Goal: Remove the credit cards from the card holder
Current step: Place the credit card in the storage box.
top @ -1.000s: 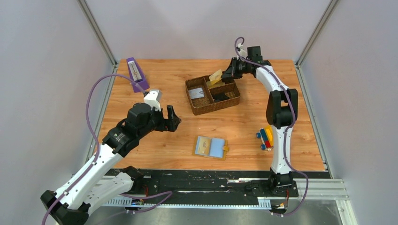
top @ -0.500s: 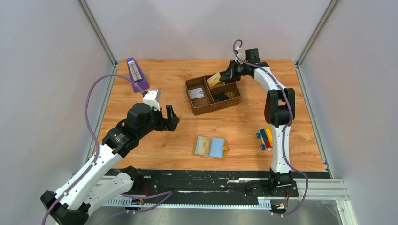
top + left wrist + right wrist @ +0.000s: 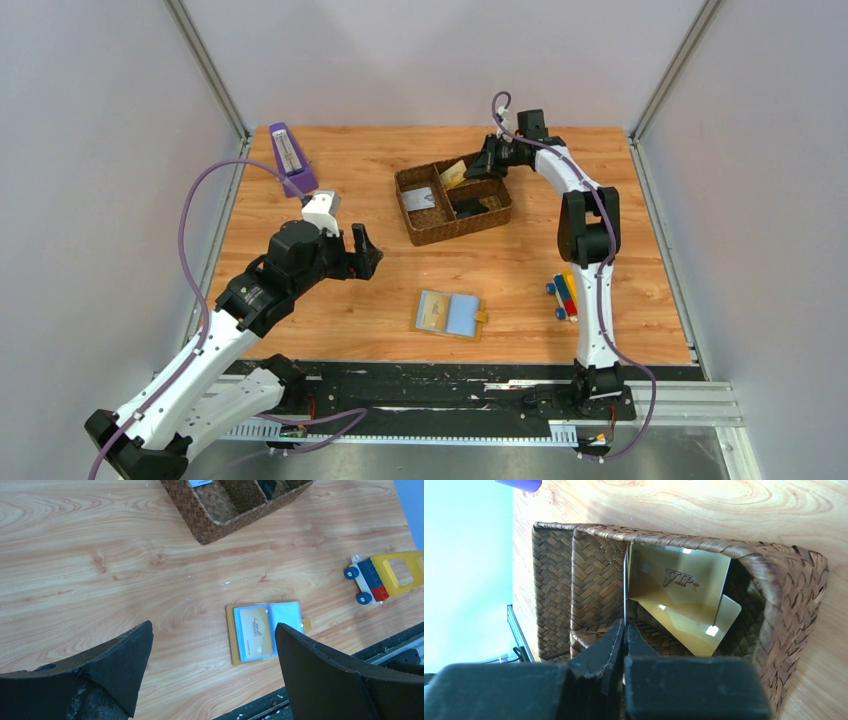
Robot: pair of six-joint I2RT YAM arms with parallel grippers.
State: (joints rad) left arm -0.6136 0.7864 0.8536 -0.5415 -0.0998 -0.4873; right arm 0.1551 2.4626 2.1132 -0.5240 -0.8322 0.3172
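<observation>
The card holder (image 3: 449, 314) lies open on the table near the front edge, mustard outside and blue-grey inside, with a gold card (image 3: 255, 632) in its left pocket. My left gripper (image 3: 366, 250) hovers open and empty, left of the holder and above it; in the left wrist view the holder (image 3: 267, 632) shows between the wide fingers. My right gripper (image 3: 480, 163) is shut on a credit card (image 3: 625, 587), seen edge-on over the woven basket's (image 3: 465, 232) back compartment. Two gold cards (image 3: 684, 580) lean inside that compartment.
The basket also holds a pale card (image 3: 422, 198) and a black item (image 3: 470, 207). A purple metronome (image 3: 290, 158) stands at the back left. A toy car of coloured blocks (image 3: 566, 295) sits right of the holder. Metal rails run along the table's front edge.
My right gripper has carried its card lower and a little to the left, down into the basket's back compartment. The left arm has barely moved.
</observation>
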